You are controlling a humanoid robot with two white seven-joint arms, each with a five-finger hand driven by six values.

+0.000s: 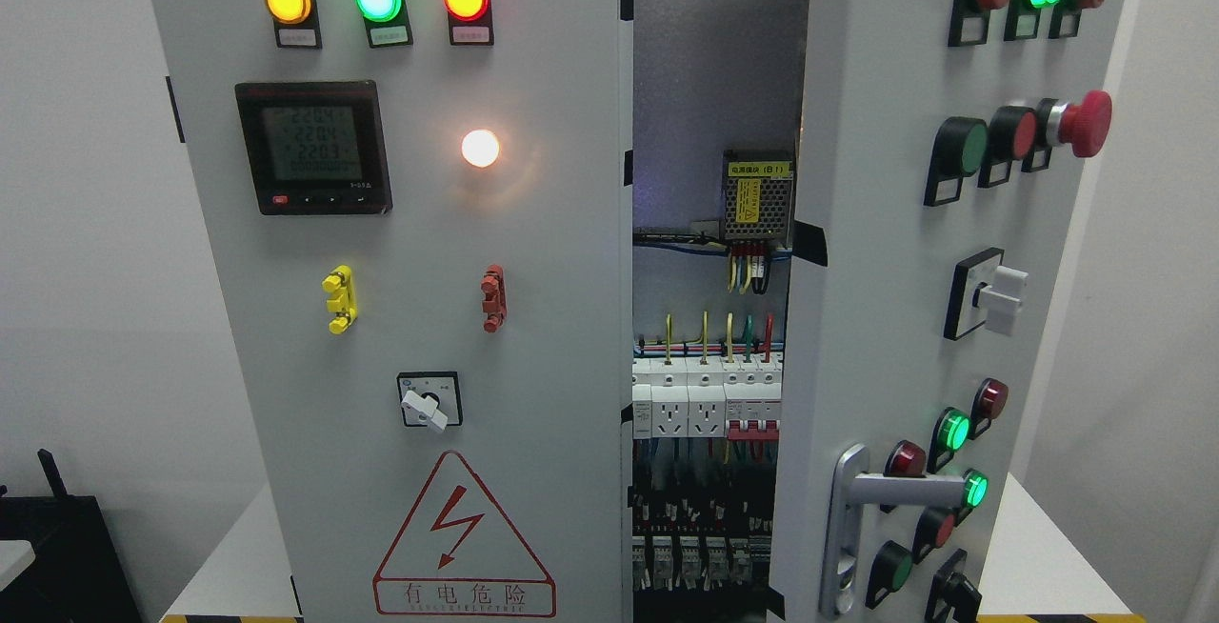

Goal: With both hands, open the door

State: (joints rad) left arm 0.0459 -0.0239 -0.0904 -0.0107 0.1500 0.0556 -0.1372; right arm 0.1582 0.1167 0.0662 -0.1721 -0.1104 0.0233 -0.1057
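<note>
- Neither robot hand is anywhere in the head view, so I cannot tell whether the fingers are wide, narrow or holding anything.
- The right door (pixel 895 299) of the cabinet stands partly swung out, its inner edge pulled away from the middle of the cabinet and its face turned at an angle to the camera.
- Its silver handle (pixel 862 518) sits near the door's lower left corner, lever pointing right, with nothing touching it.
- Buttons and lamps run down that door; a red mushroom button (pixel 1081 123) sticks out near its upper right edge.
- The left door (pixel 400 318) lies flat and looks closed, carrying a meter (pixel 312 147), three lit lamps along its top, and a warning triangle (pixel 464 537) at its bottom edge.
- Through the gap between the doors show the wiring and a row of breakers (pixel 709 399).
- Judged from this: the right door is unlatched and part open, which is a good share of the job. Left to do, likely, is swinging it wider, and perhaps opening the left door.
</note>
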